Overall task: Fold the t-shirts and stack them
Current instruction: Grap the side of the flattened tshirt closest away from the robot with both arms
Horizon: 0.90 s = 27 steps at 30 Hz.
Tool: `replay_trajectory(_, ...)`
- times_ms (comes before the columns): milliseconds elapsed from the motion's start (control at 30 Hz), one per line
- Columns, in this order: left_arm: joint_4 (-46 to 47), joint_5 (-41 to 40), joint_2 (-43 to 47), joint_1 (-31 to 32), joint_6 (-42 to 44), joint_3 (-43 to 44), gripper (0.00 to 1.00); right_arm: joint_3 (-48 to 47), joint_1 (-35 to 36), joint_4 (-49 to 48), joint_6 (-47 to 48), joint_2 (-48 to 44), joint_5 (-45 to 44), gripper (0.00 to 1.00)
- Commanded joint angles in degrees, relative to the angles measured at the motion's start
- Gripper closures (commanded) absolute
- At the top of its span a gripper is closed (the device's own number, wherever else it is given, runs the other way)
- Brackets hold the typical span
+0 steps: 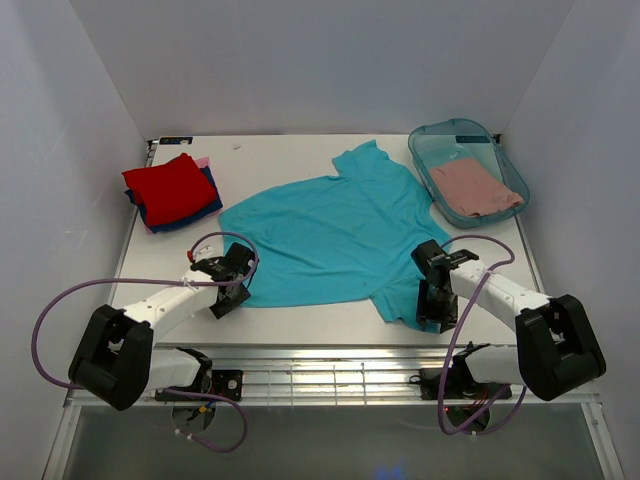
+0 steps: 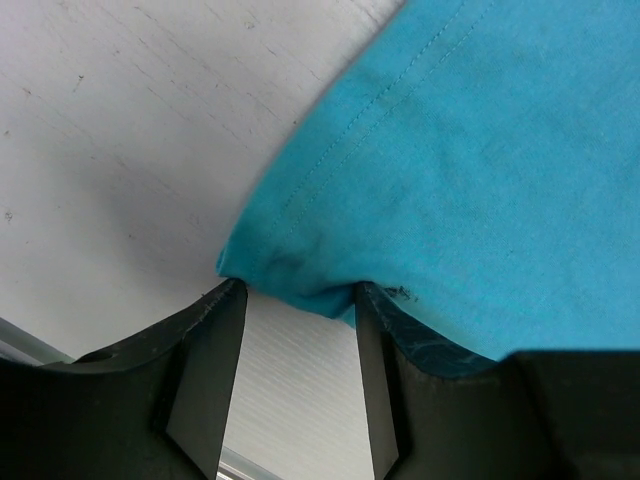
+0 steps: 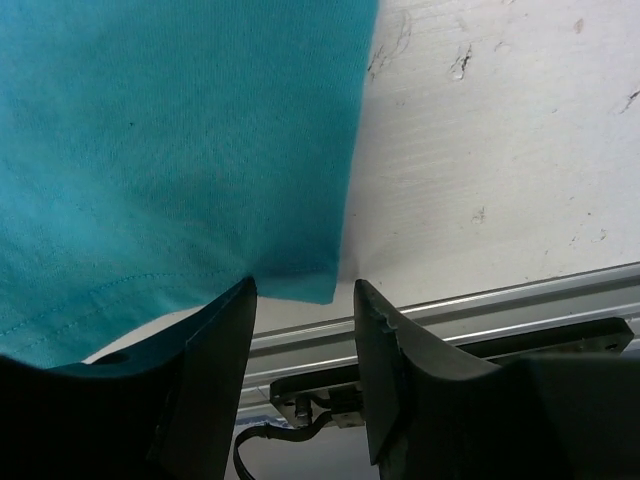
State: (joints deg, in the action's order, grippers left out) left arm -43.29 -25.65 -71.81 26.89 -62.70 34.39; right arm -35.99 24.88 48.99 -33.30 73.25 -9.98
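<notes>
Overhead only: dusty-pink shirt (image 1: 474,187) in tub (image 1: 440,152).

The left arm (image 1: 160,310) stretches from lower left toward centre, left gripper (image 2: 295,300) spread. The right arm (image 1: 500,290) angles in from lower right, right gripper (image 3: 303,295) spread.

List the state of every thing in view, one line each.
teal t-shirt: spread flat, unfolded
red t-shirt: folded, top of the far-left stack
dark blue t-shirt: folded, under the red t-shirt
dusty-pink t-shirt: lying in the tub, not stacked
tub: open, no lid
left pincer: open, a teal t-shirt corner between its fingers
right pincer: open, at another corner
</notes>
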Motion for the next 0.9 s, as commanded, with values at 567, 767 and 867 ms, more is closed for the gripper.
replay_trajectory(567, -5.48, -0.45, 7.47, -0.53, 2.75, 3.13, 0.5, -8.04, 3.68, 11.72, -3.79, -8.64, -5.4, 0.92)
replay_trajectory(767, -9.62, -0.37, 11.95, -0.53, 2.93, 5.42, 0.5, -12.08, 4.47, 18.15, -5.64, -15.59, -6.37, 0.92)
replay_trajectory(867, -9.97, 0.25, 12.84, -0.53, 3.37, 6.3, 0.5, -14.89, 4.47, 18.42, -5.02, -14.46, -7.33, 0.92)
